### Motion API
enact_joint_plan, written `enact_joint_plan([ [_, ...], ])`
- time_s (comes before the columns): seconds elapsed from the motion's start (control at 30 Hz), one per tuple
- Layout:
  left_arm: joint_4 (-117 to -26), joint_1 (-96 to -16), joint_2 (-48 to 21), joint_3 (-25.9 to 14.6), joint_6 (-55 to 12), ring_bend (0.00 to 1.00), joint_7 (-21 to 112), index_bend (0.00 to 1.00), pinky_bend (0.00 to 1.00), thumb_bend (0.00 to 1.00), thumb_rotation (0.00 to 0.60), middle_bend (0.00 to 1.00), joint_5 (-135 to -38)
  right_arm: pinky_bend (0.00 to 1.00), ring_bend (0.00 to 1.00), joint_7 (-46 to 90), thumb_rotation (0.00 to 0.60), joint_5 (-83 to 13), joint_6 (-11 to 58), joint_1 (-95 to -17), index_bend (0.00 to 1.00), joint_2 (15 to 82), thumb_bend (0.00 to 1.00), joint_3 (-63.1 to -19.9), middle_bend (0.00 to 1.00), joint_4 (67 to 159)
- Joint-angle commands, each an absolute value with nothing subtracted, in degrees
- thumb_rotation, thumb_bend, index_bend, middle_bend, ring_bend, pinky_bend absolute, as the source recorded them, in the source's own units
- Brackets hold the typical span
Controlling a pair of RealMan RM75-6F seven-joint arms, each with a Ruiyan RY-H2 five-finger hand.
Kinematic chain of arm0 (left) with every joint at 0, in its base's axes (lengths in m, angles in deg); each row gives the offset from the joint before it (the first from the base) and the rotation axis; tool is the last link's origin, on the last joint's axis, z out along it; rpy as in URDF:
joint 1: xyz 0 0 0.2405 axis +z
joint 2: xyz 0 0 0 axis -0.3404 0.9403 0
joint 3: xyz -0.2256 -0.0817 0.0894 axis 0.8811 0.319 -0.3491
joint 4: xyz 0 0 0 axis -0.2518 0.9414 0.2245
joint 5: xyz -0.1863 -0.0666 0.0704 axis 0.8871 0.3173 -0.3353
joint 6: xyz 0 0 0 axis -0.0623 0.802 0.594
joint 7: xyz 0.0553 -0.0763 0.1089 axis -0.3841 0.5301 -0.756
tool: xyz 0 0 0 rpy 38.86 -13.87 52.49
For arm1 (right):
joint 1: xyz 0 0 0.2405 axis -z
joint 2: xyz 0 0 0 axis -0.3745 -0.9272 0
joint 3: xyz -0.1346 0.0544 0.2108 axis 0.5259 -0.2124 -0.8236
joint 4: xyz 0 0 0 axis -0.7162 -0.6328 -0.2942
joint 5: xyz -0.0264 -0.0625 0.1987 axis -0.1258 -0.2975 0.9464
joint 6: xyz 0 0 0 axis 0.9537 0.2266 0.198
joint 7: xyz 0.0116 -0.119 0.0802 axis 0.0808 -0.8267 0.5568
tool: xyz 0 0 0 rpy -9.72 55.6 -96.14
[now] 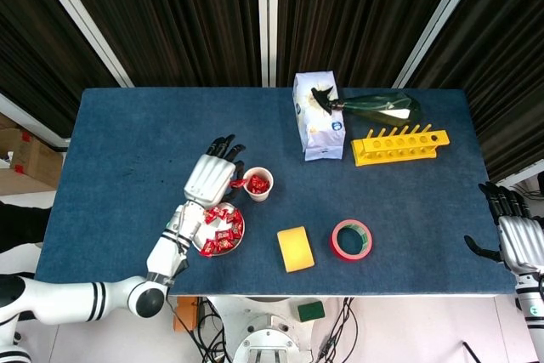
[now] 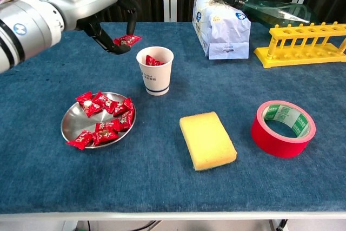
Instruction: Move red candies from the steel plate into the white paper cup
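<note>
My left hand (image 2: 102,12) raised beside white paper cup (image 2: 155,70), fingers (image 2: 130,12) pinching one red candy (image 2: 126,40) just short of rim. Wrapped candy light, crinkly, slippery foil; best pinch on body, not twisted ends. Steel plate (image 2: 70,124) on tabletop (image 2: 162,187) holds roughly nine or ten candies (image 2: 105,120), exact count unclear. At least one candy already in cup. Right hand (image 1: 520,240) idle at right edge, fingers apart, holding nothing.
</note>
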State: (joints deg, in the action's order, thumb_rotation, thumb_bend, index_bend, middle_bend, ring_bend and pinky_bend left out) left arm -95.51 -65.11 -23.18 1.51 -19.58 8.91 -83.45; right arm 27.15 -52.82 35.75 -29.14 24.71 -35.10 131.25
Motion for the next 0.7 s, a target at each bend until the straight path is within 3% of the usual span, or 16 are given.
enact_joint_plan([
  [0.03,-94.0,-66.1,-24.8,2.1,-20.5,0.02,10.9,0.59,0.11,0.35,0.6,0.19,-82.8,0.0,0.0,27.2,0.6,-52.9,35.9,-29.1,0.02,24.7,0.24,-35.1,0.03,131.3],
  [0.2,-92.0,-66.6,-26.2,2.1,-20.3,0.02,13.0,0.57,0.11,0.35,0.6,0.19,-83.9,0.0,0.0,27.1,0.6,-53.4,36.1,-29.0,0.02,24.7,0.24,-34.9,0.03,131.4],
  [0.33,-91.5,-66.7,-26.7,2.1,-20.0,0.02,14.3,0.5,0.11,0.34,0.6,0.19,-84.6,0.0,0.0,26.9,0.6,-53.4,35.9,-29.1,0.02,24.7,0.24,-34.8,0.03,131.4],
  [0.57,-91.7,-66.5,-26.4,1.5,-19.5,0.02,13.8,0.13,0.11,0.23,0.6,0.17,-84.1,0.0,0.0,27.0,0.6,-53.5,36.3,-28.9,0.02,24.7,0.24,-34.8,0.03,131.4],
  [0.7,-94.3,-65.4,-24.7,0.5,-18.1,0.02,13.3,0.11,0.11,0.22,0.6,0.17,-85.1,0.0,0.0,26.9,0.6,-53.5,36.0,-29.1,0.02,24.7,0.24,-34.8,0.03,131.4],
])
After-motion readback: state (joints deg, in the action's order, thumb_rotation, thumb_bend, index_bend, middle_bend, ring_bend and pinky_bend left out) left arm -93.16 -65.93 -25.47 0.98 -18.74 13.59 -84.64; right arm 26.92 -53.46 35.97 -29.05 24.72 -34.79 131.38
